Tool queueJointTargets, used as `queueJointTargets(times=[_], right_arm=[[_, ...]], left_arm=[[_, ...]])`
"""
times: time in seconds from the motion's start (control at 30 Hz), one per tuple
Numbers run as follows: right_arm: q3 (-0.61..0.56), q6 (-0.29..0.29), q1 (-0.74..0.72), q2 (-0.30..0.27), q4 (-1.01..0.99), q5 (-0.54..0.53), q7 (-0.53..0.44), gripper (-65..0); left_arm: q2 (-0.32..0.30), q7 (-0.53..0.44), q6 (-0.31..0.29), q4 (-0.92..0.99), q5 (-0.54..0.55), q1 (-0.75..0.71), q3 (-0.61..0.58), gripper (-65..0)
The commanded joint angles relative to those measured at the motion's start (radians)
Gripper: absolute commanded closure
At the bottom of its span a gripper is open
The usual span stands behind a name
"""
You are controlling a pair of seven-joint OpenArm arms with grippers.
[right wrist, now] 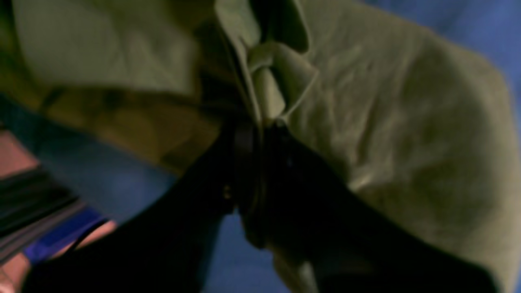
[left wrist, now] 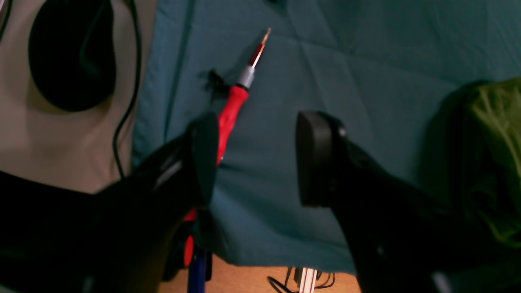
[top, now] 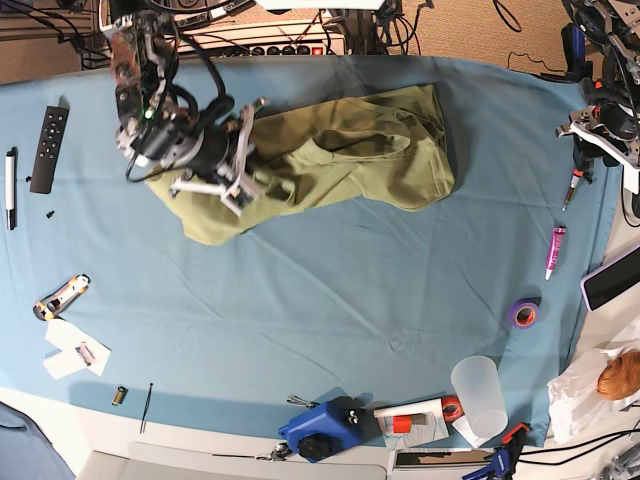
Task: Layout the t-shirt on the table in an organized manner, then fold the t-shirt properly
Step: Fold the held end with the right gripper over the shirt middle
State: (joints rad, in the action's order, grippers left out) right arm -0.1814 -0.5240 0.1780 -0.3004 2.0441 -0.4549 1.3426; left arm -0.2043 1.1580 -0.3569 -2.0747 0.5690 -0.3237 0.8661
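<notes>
The olive t-shirt [top: 350,150] lies crumpled in a long bunch across the far middle of the table [top: 300,300], which is covered in light blue cloth. My right gripper [top: 252,160] sits at the shirt's left end. In the right wrist view, which is blurred, it [right wrist: 260,126] is shut on a fold of the t-shirt [right wrist: 407,122]. My left gripper [left wrist: 258,158] is open and empty, hovering over bare blue cloth at the table's right edge [top: 585,135]. A bit of the t-shirt [left wrist: 492,154] shows at the right of that view.
A red-handled screwdriver [left wrist: 232,110] lies by the left gripper's finger. A remote [top: 50,135], a pen [top: 10,175] and a utility knife [top: 55,297] lie at the left. A pink marker [top: 553,250], a purple tape roll [top: 522,313], a clear cup [top: 478,390] and a blue tool [top: 320,430] lie right and front.
</notes>
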Motion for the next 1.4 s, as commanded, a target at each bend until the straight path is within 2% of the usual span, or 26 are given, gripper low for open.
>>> queueJointTargets(times=[0.0,0.17,0.3,0.4,0.53,0.73,0.87,0.93,1.03,1.1,1.13,1.23,1.37], right_arm=[[0.004,-0.004,0.002,-0.011,0.017,-0.034,-0.015,-16.2],[0.004,-0.003,-0.004,-0.013,0.017,-0.137,-0.043,-16.4],[0.005,-0.003,-0.040,-0.008,0.017,-0.099,-0.130,-16.4],[0.005,-0.003,-0.057,-0.007,0.017,-0.109,-0.090,-17.0],[0.005,-0.004,-0.052,-0.008,0.017,-0.102,-0.075,-24.8],[0.005,-0.002,-0.088,-0.007,0.055,-0.154,-0.094,-24.9],[0.006,0.005,-0.146,-0.007,0.161,-0.096,-0.164,-24.6],[0.007,0.071,-0.178,-0.007,0.207,-0.003,-0.185,-19.5],[0.040,0.158,-0.189,-0.008,0.195,0.131,-0.201,-5.1],[0.087,0.175,-0.188,-0.008,0.148,0.137,-0.188,0.0],[0.114,0.181,-0.188,-0.008,0.115,0.133,-0.184,0.0],[0.204,0.174,-0.188,-0.008,0.002,0.076,-0.150,0.0],[0.319,0.060,-0.175,-0.008,-0.115,-0.146,-0.058,0.0]], left_arm=[[-0.012,-0.025,0.000,-0.017,0.007,0.000,0.005,-30.9],[-0.012,-0.044,0.000,-0.017,0.011,0.000,0.005,-30.9],[-0.012,-0.043,0.000,-0.017,0.011,0.000,0.005,-30.9],[-0.012,-0.043,0.000,-0.017,0.011,0.000,0.005,-30.9],[-0.012,-0.044,0.000,-0.017,0.011,0.000,0.005,-30.9],[-0.012,-0.059,0.000,-0.017,0.011,0.000,0.005,-30.9],[-0.012,-0.059,0.000,-0.017,0.011,0.000,0.005,-30.9],[-0.012,-0.059,0.000,-0.017,0.011,0.000,0.005,-30.9],[-0.012,-0.059,0.000,-0.017,0.011,0.000,0.005,-30.9],[-0.012,-0.061,0.000,-0.017,0.020,0.000,0.005,-30.9],[-0.011,-0.067,0.000,-0.017,0.028,0.000,0.005,-30.9],[-0.011,-0.069,0.000,-0.017,0.056,0.000,0.005,-30.9],[-0.011,-0.079,0.000,-0.017,0.072,0.000,0.005,-30.9]])
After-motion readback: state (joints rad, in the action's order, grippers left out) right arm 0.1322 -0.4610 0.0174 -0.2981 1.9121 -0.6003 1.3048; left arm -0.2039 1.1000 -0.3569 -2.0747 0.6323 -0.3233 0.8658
